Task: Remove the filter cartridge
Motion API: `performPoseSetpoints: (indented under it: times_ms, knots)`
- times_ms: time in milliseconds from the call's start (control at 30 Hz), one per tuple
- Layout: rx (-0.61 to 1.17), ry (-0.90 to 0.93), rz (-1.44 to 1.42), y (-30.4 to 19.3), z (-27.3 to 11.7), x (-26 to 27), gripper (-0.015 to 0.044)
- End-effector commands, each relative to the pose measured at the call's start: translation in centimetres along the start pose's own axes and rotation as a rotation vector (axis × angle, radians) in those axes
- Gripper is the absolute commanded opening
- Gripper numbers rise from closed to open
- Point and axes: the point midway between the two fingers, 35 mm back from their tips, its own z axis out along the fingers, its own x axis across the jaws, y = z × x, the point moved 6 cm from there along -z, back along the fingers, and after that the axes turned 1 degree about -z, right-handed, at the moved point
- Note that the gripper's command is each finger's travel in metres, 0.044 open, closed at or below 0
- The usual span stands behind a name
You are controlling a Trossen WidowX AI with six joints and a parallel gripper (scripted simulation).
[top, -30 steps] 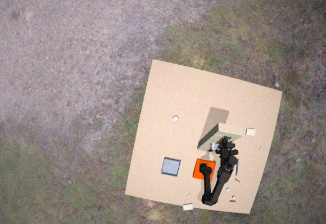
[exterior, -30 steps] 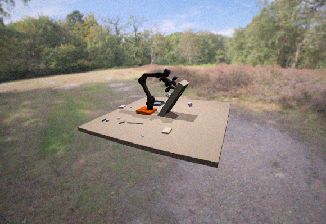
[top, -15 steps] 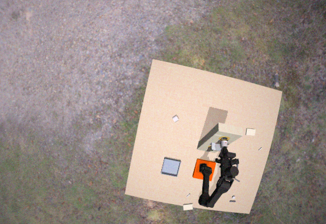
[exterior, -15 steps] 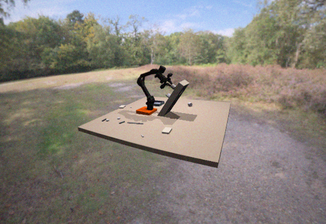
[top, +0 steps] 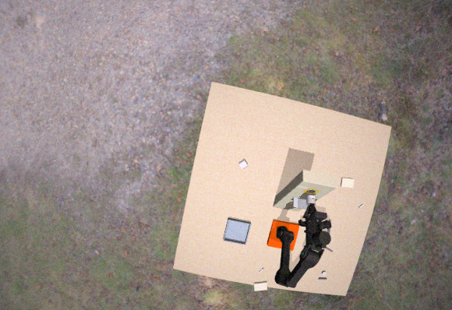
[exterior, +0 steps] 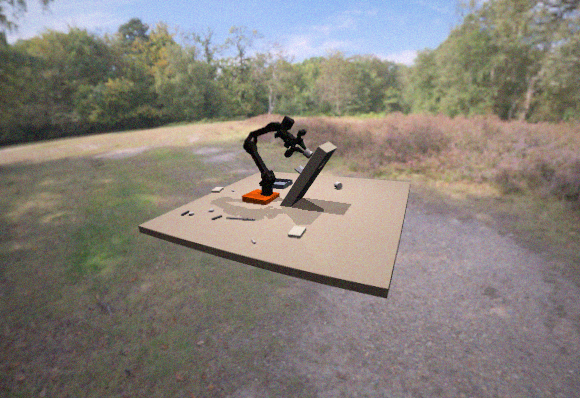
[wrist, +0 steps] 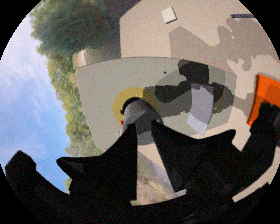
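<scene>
The round filter cartridge [top: 311, 199] [exterior: 307, 153] [wrist: 142, 116] is a pale grey cylinder. It sticks out in front of the tilted grey-green service panel [top: 319, 187] [exterior: 311, 174] [wrist: 98, 82], at a yellow-ringed hole [top: 310, 191]. A dark crescent of the hole shows beside it in the wrist view; whether its far end is clear of the hole cannot be told. My gripper [top: 311, 205] [wrist: 142, 124] is shut on the cartridge's near end. The slots are hidden. The tray [top: 237, 230] [exterior: 282, 184], blue-grey with a dark rim, is left of the robot base in the top view.
A light grey plate [top: 299, 202] [exterior: 299, 169] [wrist: 201, 107] stands out from the panel beside the cartridge. The orange base [top: 273, 239] [exterior: 260, 197] [wrist: 272, 92] is near the panel's foot. Pale blocks [top: 347, 182] [top: 243, 163] [top: 260, 286] and several small bits lie around.
</scene>
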Motion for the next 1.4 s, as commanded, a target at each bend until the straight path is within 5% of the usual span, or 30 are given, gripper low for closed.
performPoseSetpoints:
  times_ms: [0, 700, 833, 1367]
  knots:
    - [0.004, 0.016, -0.009, -0.1, -0.3, -0.7, 0.0]
    - [0.004, 0.014, -0.009, -0.4, 0.7, -7.3, 0.0]
    - [0.001, -0.009, 0.002, -0.3, 0.9, -6.5, 0.0091]
    - [0.001, -0.009, 0.002, -0.3, 0.9, -6.5, 0.0091]
